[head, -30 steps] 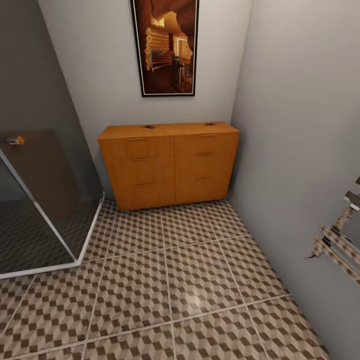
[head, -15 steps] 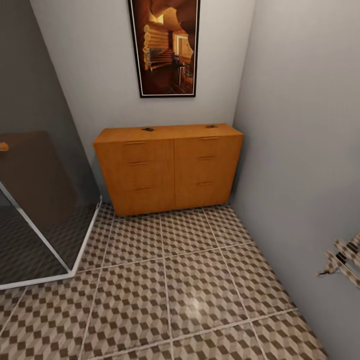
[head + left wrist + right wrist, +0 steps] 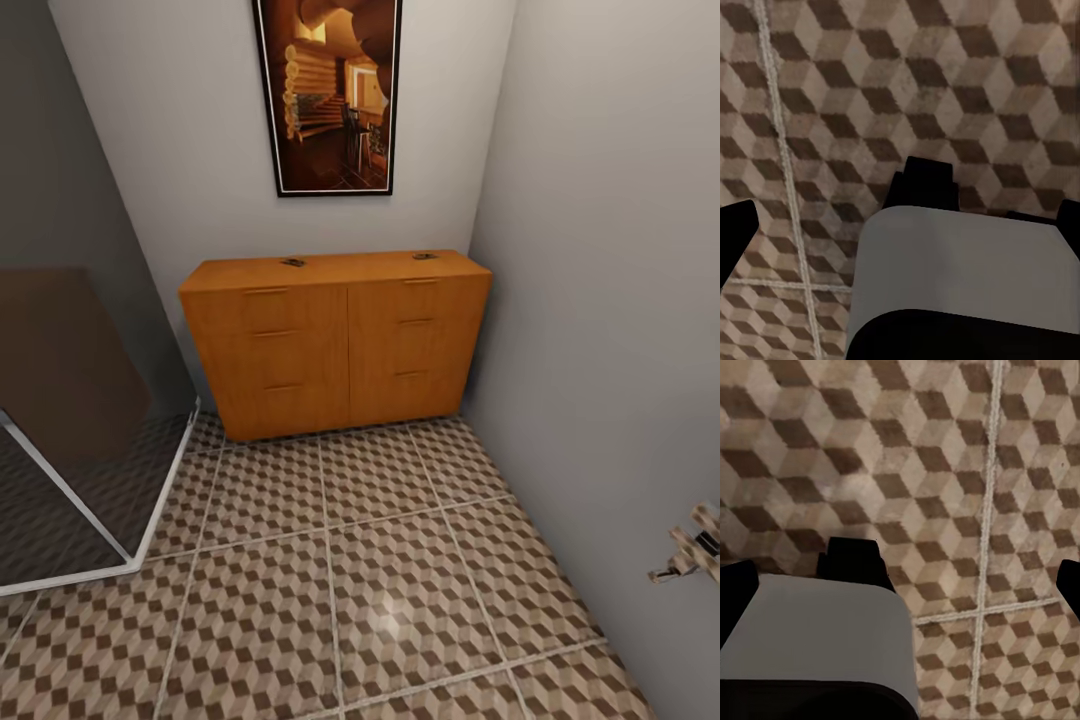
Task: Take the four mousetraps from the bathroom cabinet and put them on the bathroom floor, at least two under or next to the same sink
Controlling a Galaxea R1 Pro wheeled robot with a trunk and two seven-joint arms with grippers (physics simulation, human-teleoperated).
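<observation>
head view: orange-brown cabinet (image 3: pixel 335 340) stands against the far wall in the corner, drawers closed, under a framed picture (image 3: pixel 327 95). two small dark-and-tan mousetraps lie on its flat top: one (image 3: pixel 293 263) toward the left half, one (image 3: pixel 424 256) near the right end, well apart from each other. too small to make out detail. cube-pattern tiled floor (image 3: pixel 380 590) runs from the cabinet base toward the camera. glass shower screen with white frame (image 3: pixel 90 500) at left. a patterned object (image 3: pixel 695 552) juts from the right wall.

left wrist view: left gripper (image 3: pixel 900 217) over floor tiles, dark fingers (image 3: pixel 735 232) at both edges of view, spread wide, nothing between them.

right wrist view: right gripper (image 3: pixel 904 589) likewise over tiles, fingers (image 3: pixel 735 589) far apart, holding nothing.
</observation>
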